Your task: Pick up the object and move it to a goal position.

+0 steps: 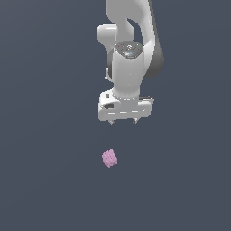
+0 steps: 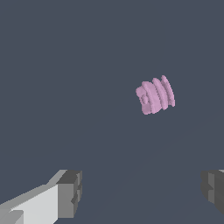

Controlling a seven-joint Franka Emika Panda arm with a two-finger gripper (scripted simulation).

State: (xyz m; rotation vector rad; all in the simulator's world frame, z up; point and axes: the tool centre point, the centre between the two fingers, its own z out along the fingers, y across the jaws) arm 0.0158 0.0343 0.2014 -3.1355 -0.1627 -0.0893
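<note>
The object (image 1: 109, 158) is a small pale pink, ridged, roughly cube-shaped block lying on the dark grey floor. The wrist view shows it too, as a lumpy ridged block (image 2: 155, 95) with bare floor all around it. My white gripper (image 1: 123, 122) hangs on the arm above the floor, apart from the block and not touching it; in the exterior view it stands higher in the picture and a little to the right. Its two dark fingertips (image 2: 70, 194) stand wide apart with nothing between them, so the gripper (image 2: 142, 190) is open.
The white arm (image 1: 133, 49) rises behind the gripper toward the exterior view's top. The floor (image 1: 45, 135) is a plain dark grey surface with no other objects in sight.
</note>
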